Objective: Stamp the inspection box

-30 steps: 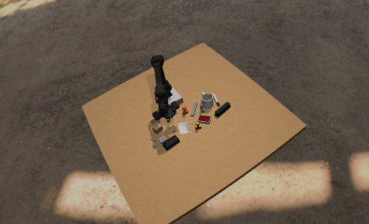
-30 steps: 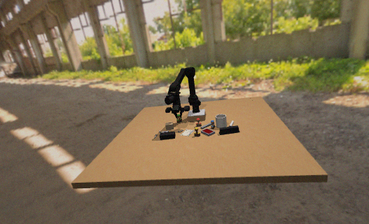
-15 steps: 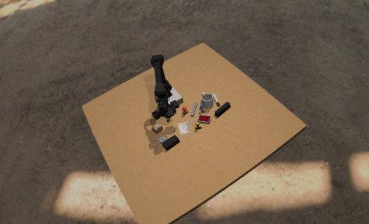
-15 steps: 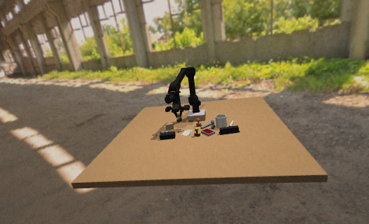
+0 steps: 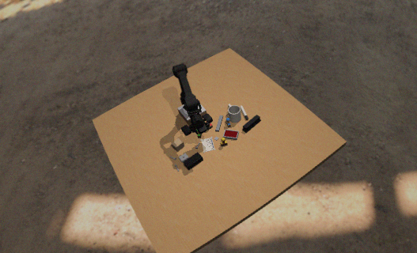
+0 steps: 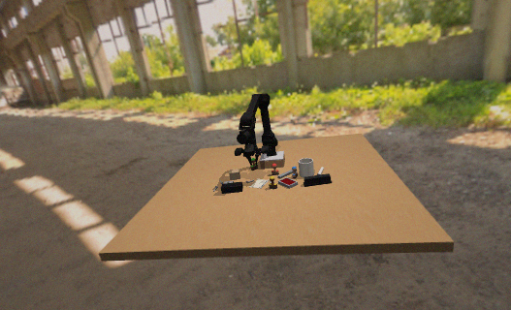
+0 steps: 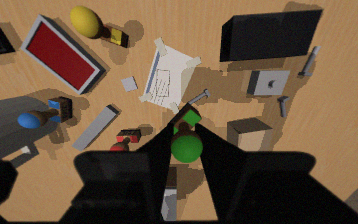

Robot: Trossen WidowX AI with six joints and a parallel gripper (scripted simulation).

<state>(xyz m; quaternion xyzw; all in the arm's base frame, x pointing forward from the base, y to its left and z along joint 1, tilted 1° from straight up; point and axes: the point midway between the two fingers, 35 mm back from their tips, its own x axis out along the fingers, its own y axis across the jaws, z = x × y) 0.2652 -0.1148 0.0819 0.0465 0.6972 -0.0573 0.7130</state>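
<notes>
My gripper (image 7: 184,127) (image 6: 253,164) is shut on the green stamp (image 7: 187,148) (image 6: 253,160) (image 5: 199,135), which has a round green knob and a dark block with a green patch. It holds the stamp above the bench, near the lower edge of the card in the wrist view. The white card (image 7: 178,70) (image 5: 207,145) (image 6: 259,184) is taped at its corners and bears a printed box with lines. The red ink pad (image 7: 60,55) (image 5: 231,134) (image 6: 287,182) lies left of the card in the wrist view. The lettering under the stamp is hidden.
Yellow (image 7: 86,22) (image 5: 223,141), blue (image 7: 30,120) and red (image 7: 119,148) stamps stand around the pad and card. A grey bar (image 7: 96,127), grey mug (image 5: 234,114), black blocks (image 7: 272,35) (image 5: 252,123), tan block (image 7: 249,134), grey plate (image 7: 269,82) and bolts (image 7: 199,97) lie about.
</notes>
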